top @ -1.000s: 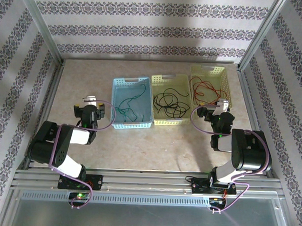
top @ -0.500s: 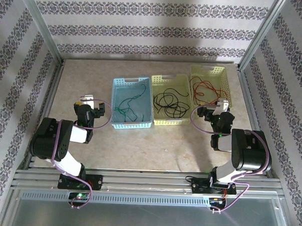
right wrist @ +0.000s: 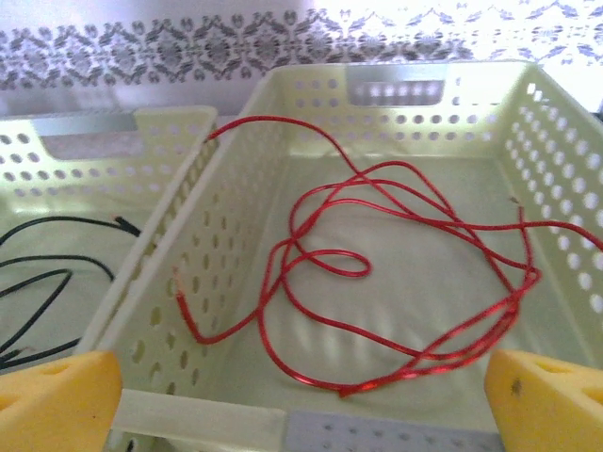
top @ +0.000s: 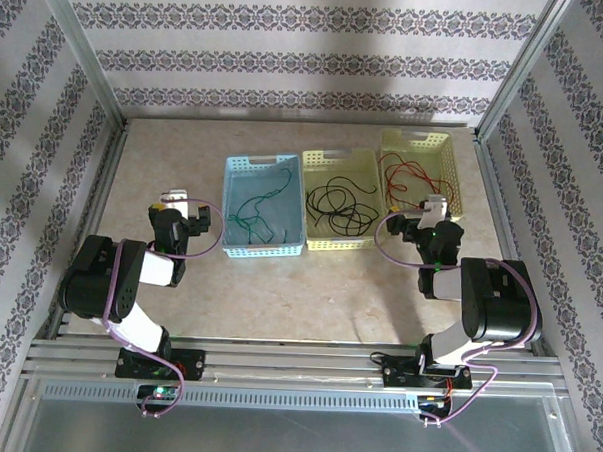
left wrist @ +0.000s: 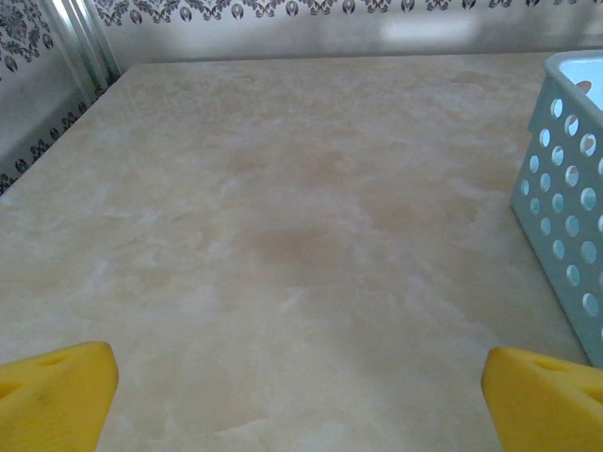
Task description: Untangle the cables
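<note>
Green cable (top: pixel 247 220) lies in the blue basket (top: pixel 265 250) just left of the middle basket (top: pixel 341 244), which holds the black cable (top: pixel 335 202). The red cable (top: pixel 404 175) lies in the pale basket (top: pixel 415 139) just right of it, all on the counter (top: pixel 299 286). From above, the left gripper (top: pixel 187 207) sits well left of the middle basket and the right gripper (top: pixel 420 217) near its right front corner. The left wrist view has the jaws wide apart over the counter, the blue basket's wall at the right. The right wrist view has the jaws wide apart before the pale basket, where the red cable lies in loose loops.
</note>
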